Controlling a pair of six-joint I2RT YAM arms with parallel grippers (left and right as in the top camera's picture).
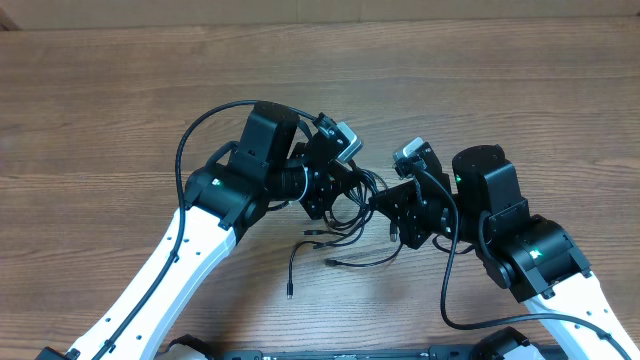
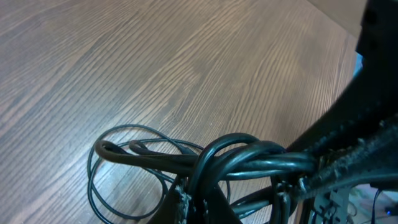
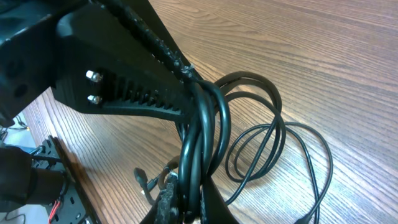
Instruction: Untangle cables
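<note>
The cables (image 1: 352,205) are thin black cords bunched in loops at mid-table, stretched between my two grippers. The left gripper (image 1: 328,197) is shut on the left side of the bundle. In the left wrist view several strands (image 2: 249,160) pass through its shut jaws (image 2: 194,198), and loose loops (image 2: 118,168) hang above the wood. The right gripper (image 1: 392,208) is shut on the right side. In the right wrist view, strands (image 3: 205,130) run down into its jaws (image 3: 189,200). Small plug ends (image 3: 142,177) hang beside it. Loose cord ends (image 1: 291,272) trail toward the front.
Brown wooden table (image 1: 120,90) all around. The left arm's white link (image 1: 170,270) and the right arm's (image 1: 560,270) flank the bundle. Thick black arm cables (image 1: 190,140) arc beside each wrist. The left gripper's black body (image 3: 118,87) looms close in the right wrist view.
</note>
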